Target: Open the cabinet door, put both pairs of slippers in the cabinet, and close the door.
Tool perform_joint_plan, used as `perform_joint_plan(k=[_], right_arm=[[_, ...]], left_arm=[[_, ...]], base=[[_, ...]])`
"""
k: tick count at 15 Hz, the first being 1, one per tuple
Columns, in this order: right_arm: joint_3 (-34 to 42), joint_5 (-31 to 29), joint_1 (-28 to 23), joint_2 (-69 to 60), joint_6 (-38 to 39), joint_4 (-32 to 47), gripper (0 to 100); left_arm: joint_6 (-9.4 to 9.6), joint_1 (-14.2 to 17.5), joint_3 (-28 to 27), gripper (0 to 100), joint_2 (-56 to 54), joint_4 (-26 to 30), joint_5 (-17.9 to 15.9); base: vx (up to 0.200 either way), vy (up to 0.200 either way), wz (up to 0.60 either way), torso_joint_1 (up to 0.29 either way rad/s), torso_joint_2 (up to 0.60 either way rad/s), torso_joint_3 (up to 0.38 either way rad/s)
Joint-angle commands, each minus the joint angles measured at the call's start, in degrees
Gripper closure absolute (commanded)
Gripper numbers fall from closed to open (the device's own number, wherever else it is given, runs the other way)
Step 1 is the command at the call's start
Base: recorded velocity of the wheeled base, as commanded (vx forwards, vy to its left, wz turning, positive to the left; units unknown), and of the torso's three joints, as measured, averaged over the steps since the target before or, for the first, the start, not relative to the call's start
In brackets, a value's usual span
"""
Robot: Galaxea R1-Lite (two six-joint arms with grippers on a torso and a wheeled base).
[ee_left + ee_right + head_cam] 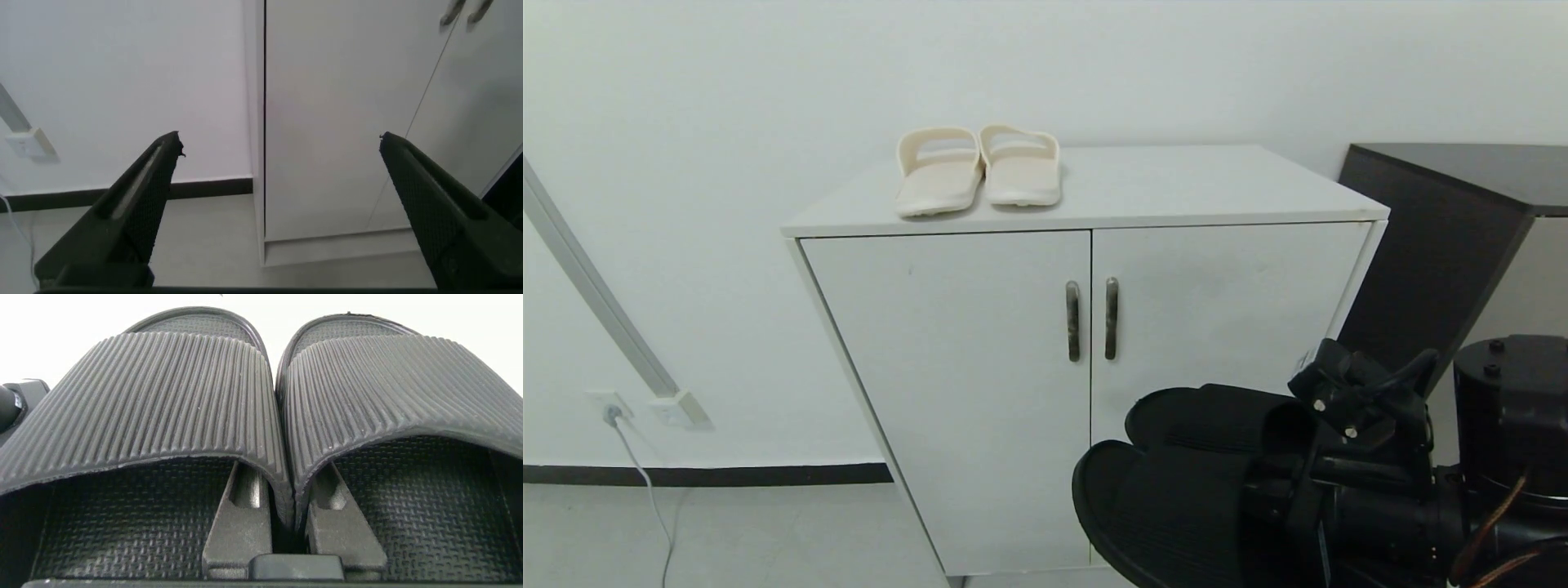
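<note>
- The left claw (pixel 279 140) is hanging spread wide and empty, facing the cabinet (pixel 947 367) low near the floor.
- The cream slippers (pixel 978 170), one pair of two, are sitting on the cabinet top, upper centre of the head view.
- Two doors are showing shut, their two handles (pixel 1073 321) side by side at centre.
- The right claw (pixel 284 480) is pinching the black slippers (pixel 1176 474), two, at lower right.
- Door-opening seems to be pending, likely calling for the free left claw on a handle.
</note>
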Motion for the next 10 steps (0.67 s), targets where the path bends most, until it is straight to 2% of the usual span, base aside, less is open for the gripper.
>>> perform_joint_plan(k=[1, 8, 10], right_arm=[[0.1, 0.0, 0.0, 0.1, 0.0, 0.0, 100], [0.1, 0.0, 0.0, 0.2, 0.0, 0.0, 100], [0.4, 0.0, 0.0, 0.0, 0.0, 0.0, 100]], left_arm=[[-0.01, 0.0, 0.0, 0, 0.1, 0.0, 0.0], [0.26, 0.0, 0.0, 0, 0.0, 0.0, 0.5], [0.26, 0.0, 0.0, 0, 0.0, 0.0, 0.6]], base=[[0.000, 0.000, 0.00, -0.095, 0.47, 0.359], [0.000, 0.000, 0.00, -0.052, 0.43, 0.378], [0.000, 0.000, 0.00, 0.000, 0.15, 0.142]])
